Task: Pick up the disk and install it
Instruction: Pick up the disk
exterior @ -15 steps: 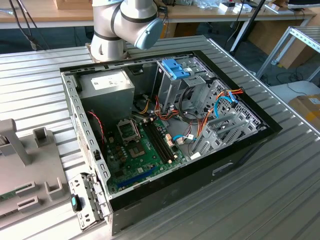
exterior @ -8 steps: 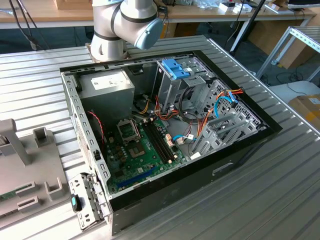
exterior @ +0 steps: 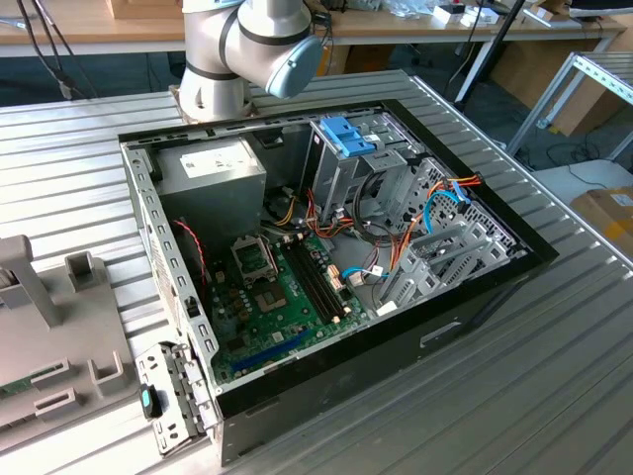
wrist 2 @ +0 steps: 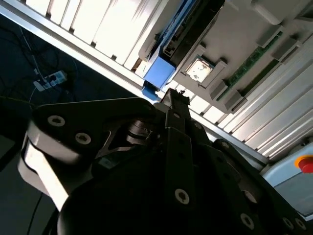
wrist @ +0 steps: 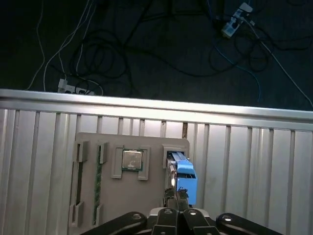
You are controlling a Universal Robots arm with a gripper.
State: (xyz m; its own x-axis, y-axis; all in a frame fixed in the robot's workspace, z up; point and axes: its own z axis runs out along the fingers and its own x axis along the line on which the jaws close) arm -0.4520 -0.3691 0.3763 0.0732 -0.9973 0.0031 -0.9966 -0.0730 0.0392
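Observation:
The disk [wrist: 182, 175] stands on edge in a slot of a grey parts holder [wrist: 146, 196], its light-blue carrier rail facing the camera in the first wrist view. In the second wrist view the same blue rail [wrist 2: 160, 72] shows just beyond the gripper [wrist 2: 176, 100]. My gripper [wrist: 176, 198] sits right at the disk's near end, in line with it. The open computer case [exterior: 326, 247] lies on the ribbed metal table, with a tall metal drive cage and its blue latch [exterior: 346, 137] at the back.
The holder [exterior: 40, 327] also carries a processor chip [wrist: 132, 159] and memory sticks [wrist: 98, 181]. A grey power supply [exterior: 213, 168] sits in the case. The arm's base [exterior: 232, 49] stands behind the case. Cables and power strips [wrist: 73, 87] lie on the floor past the table edge.

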